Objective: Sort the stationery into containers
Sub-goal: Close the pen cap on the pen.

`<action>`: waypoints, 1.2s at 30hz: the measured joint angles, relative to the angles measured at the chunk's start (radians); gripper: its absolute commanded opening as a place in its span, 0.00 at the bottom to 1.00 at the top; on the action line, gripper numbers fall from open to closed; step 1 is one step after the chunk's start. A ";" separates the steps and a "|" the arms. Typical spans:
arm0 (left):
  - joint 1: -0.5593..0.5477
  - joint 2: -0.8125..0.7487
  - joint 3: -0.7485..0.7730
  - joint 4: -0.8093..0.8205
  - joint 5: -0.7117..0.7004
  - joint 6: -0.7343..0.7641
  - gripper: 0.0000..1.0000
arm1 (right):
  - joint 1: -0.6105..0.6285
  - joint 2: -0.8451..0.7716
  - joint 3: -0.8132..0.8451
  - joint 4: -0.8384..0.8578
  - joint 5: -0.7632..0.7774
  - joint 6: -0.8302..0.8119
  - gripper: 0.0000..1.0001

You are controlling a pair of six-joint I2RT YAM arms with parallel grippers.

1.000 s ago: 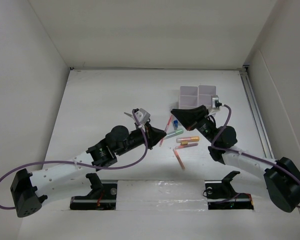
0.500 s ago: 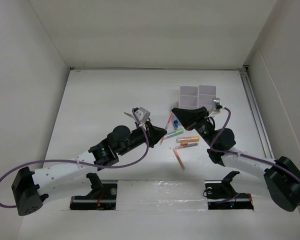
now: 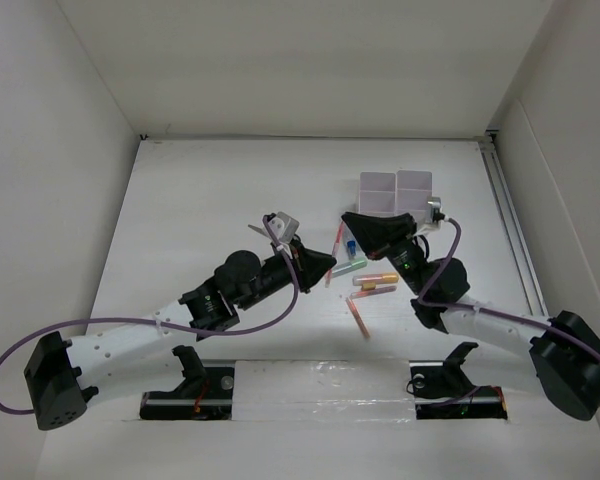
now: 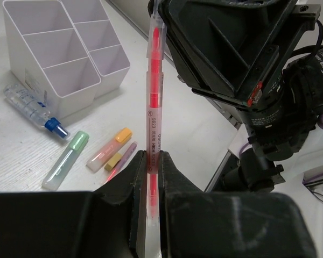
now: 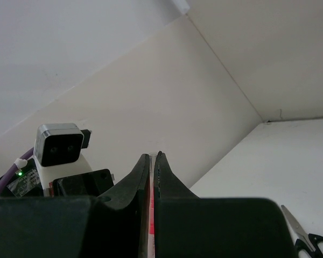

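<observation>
My left gripper (image 3: 327,264) (image 4: 149,153) is shut on a thin red pen (image 3: 338,240) (image 4: 152,80) and holds it above the table. My right gripper (image 3: 348,222) (image 5: 152,156) is shut on the pen's other end (image 5: 151,217). The white organiser (image 3: 395,190) (image 4: 54,54) stands just behind. On the table below lie a blue-capped bottle (image 4: 32,105), a green marker (image 4: 66,159), an orange marker (image 4: 109,149) and a pink marker (image 4: 121,161). Black-handled scissors (image 5: 307,242) lie at the edge of the right wrist view.
Another red pen (image 3: 358,316) lies nearer the arm bases. White walls close in the table on the left, back and right. A rail (image 3: 510,230) runs along the right edge.
Both arms have shifted only slightly. The left gripper has crept a little toward the right gripper. The red pen stays held between them.
</observation>
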 measured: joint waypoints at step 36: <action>0.000 -0.030 0.000 0.000 -0.019 0.070 0.00 | 0.033 -0.151 0.164 -0.453 -0.090 -0.198 0.00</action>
